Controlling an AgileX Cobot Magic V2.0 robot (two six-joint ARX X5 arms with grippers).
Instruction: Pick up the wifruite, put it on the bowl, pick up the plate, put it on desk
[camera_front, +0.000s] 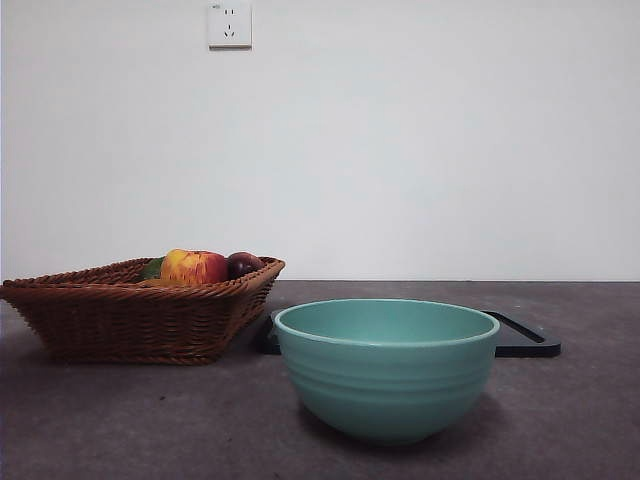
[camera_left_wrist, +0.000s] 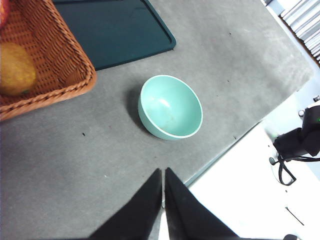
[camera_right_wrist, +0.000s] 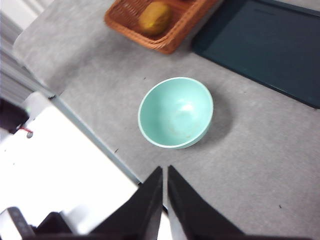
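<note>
**Nothing moved yet: both steps of the task remain**

We start with the desk (camera_front: 590, 420), the broad dark grey matte surface that carries everything. Next in size is the wicker basket (camera_front: 130, 315), standing at about 9 o'clock from the bowl in the front view and apart from it. Behind the bowl lies a flat dark tray (camera_right_wrist: 265, 45) with a raised rim; we judge this to be the plate of the task, and it already rests on the desk, near the basket's corner.

The seafoam-teal bowl (camera_front: 386, 385) stands upright in the foreground, and both wrist views look down into it and find it empty (camera_left_wrist: 172, 107).

The wifruite (camera_right_wrist: 154, 16), a small dull orange-brown fruit, lies inside the basket, at roughly 11 o'clock from the bowl in the right wrist view. A red-yellow apple (camera_front: 193, 267) and a dark plum (camera_front: 243, 263) show above the basket's rim from the front.

The left gripper (camera_left_wrist: 163, 172) hangs high above the desk with its 2 jaws pressed together, grasping nothing. The right gripper (camera_right_wrist: 164, 170) does the same, jaws clenched and empty.

So we judge 0 of 2 steps done: the fruit has not been picked, and the tray is untouched.
</note>
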